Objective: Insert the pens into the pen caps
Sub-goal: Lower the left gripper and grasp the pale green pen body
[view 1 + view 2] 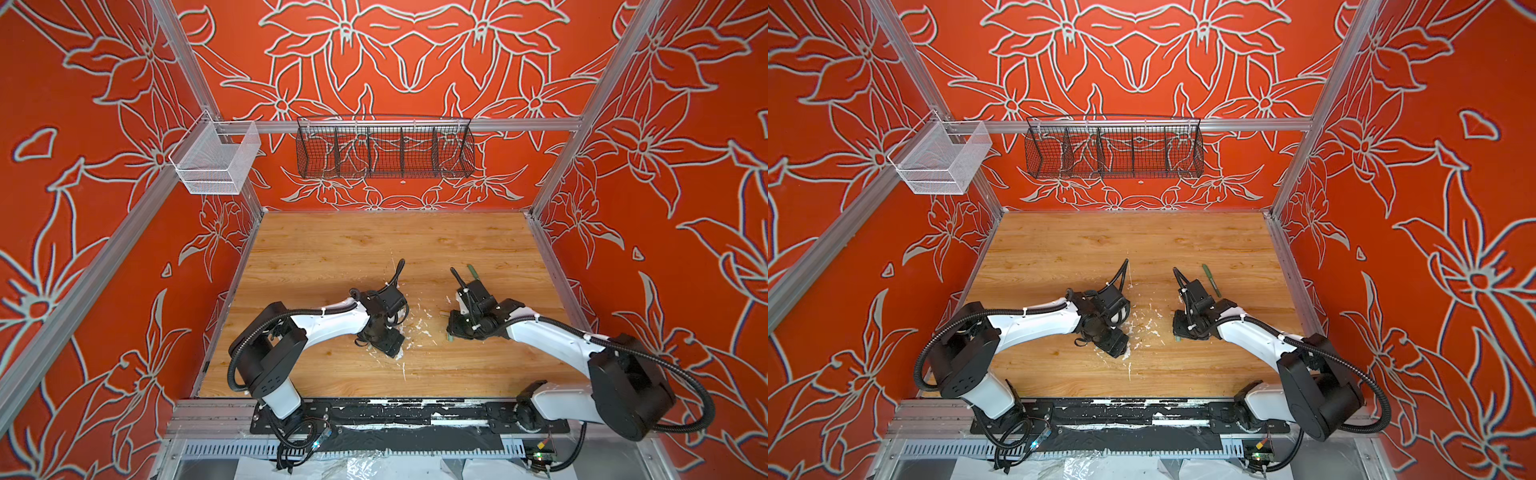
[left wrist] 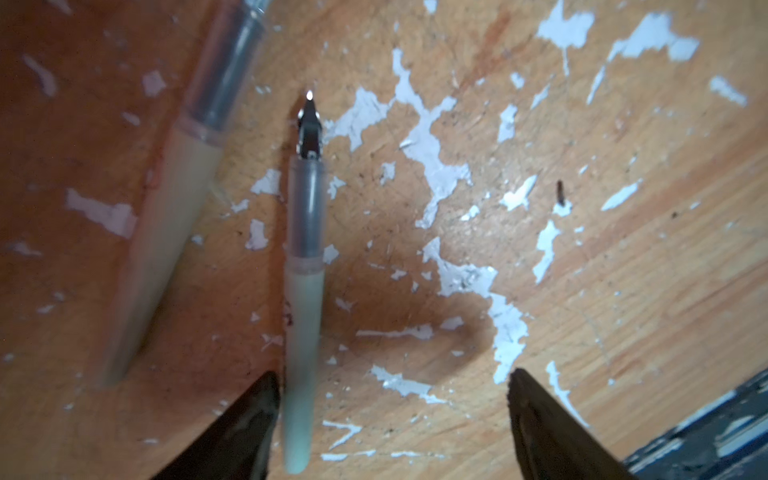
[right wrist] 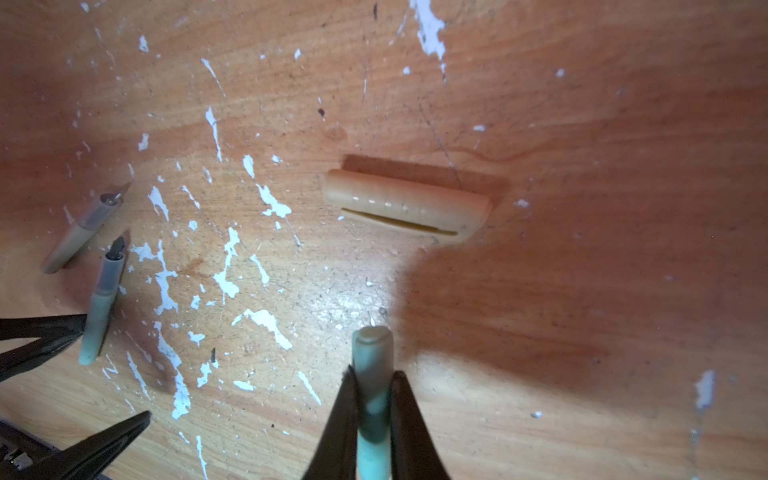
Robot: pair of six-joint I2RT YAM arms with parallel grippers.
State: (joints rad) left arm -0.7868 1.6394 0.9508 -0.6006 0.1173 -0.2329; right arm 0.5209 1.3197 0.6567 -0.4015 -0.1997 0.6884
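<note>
Toward the front edge of the worktop point(image 1: 332, 249), near its middle: left gripper point(image 2: 392, 374) with jaws spread wide and gripping nothing. Pale mint pen point(image 2: 305, 291) flat on the wood just beside one finger point(image 2: 253, 419), perhaps touching it, hard to say through the blur. Dark metallic nib bare, with a clear grey section behind it. Beige pen point(image 2: 178, 199) close alongside, likewise uncapped, angled slightly away and not touching the mint one. White paint flecks point(image 2: 432, 153) scattered all around.

Only in the right wrist view: right gripper point(image 3: 374, 372) clenched on the pale mint cap point(image 3: 372, 345), one end poking out past the fingertips. Beige cap point(image 3: 405, 205) on its side on the worktop just beyond, a long slit along its length, well apart from both pens. Row of small pale marks along that cap, too small to read. Both pens and the left gripper's spread fingers at the margin of the same view.

Only in both top views: dark green pen point(image 1: 1211, 280) toward the right edge of the worktop, behind the right arm's wrist and apart from everything else. In a top view, dark green pen point(image 1: 473, 271) partly covered by that wrist. Jaws of both grippers largely hidden under the wrists from above
</note>
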